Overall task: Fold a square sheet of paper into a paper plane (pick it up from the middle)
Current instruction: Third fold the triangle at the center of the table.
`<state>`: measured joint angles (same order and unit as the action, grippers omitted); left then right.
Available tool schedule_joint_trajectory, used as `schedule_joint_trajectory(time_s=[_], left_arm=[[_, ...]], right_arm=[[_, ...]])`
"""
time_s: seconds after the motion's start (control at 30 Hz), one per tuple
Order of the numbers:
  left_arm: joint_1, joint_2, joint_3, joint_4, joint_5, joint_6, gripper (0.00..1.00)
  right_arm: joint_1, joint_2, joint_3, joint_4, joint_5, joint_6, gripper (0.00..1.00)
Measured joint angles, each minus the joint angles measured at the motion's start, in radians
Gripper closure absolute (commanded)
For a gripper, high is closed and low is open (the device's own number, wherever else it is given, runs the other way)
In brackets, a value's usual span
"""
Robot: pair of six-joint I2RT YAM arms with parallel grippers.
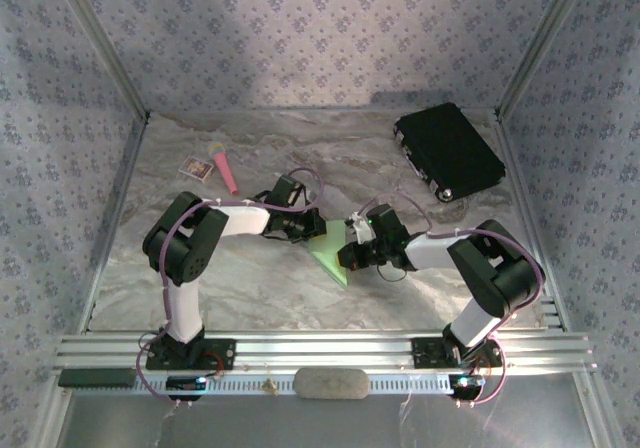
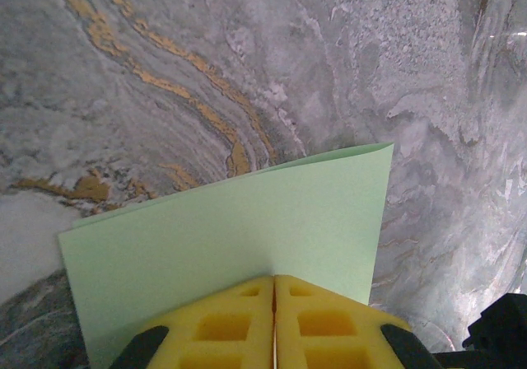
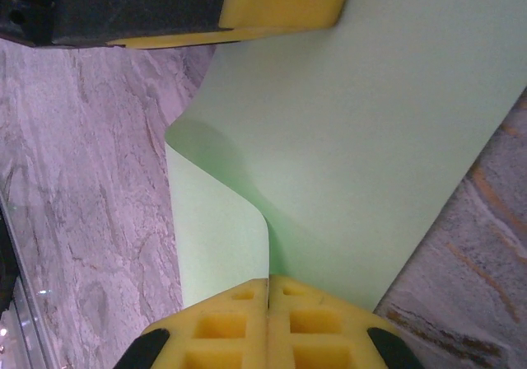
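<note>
The square sheet of paper (image 1: 328, 261) is lime green and hangs bent between my two grippers at the table's middle. In the left wrist view the sheet (image 2: 239, 229) stands as a folded panel, and my left gripper (image 2: 274, 280) has its yellow pads pressed together on the near edge. In the right wrist view the paper (image 3: 370, 138) curls over into a flap, with my right gripper (image 3: 268, 282) shut on its lower edge. The left gripper's yellow finger (image 3: 280, 2) pinches the far edge there. From above, the left gripper (image 1: 312, 230) and right gripper (image 1: 350, 251) are close together. The paper plane is still unfinished.
A black case (image 1: 448, 151) lies at the back right. A pink stick with a yellow tip (image 1: 223, 168) and a small white card (image 1: 196, 169) lie at the back left. A grey pad (image 1: 331, 382) rests on the front rail. Patterned walls enclose the marble table (image 1: 250, 288).
</note>
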<state>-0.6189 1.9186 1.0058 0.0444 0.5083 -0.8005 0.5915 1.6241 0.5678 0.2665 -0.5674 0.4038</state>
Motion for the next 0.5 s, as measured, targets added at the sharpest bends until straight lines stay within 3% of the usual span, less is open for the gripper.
schedule_joint_trajectory(time_s=[0.5], left_arm=[[0.000, 0.000, 0.011, -0.020, 0.000, 0.009, 0.87]], right_arm=[[0.000, 0.011, 0.000, 0.005, 0.000, 0.000, 1.00]])
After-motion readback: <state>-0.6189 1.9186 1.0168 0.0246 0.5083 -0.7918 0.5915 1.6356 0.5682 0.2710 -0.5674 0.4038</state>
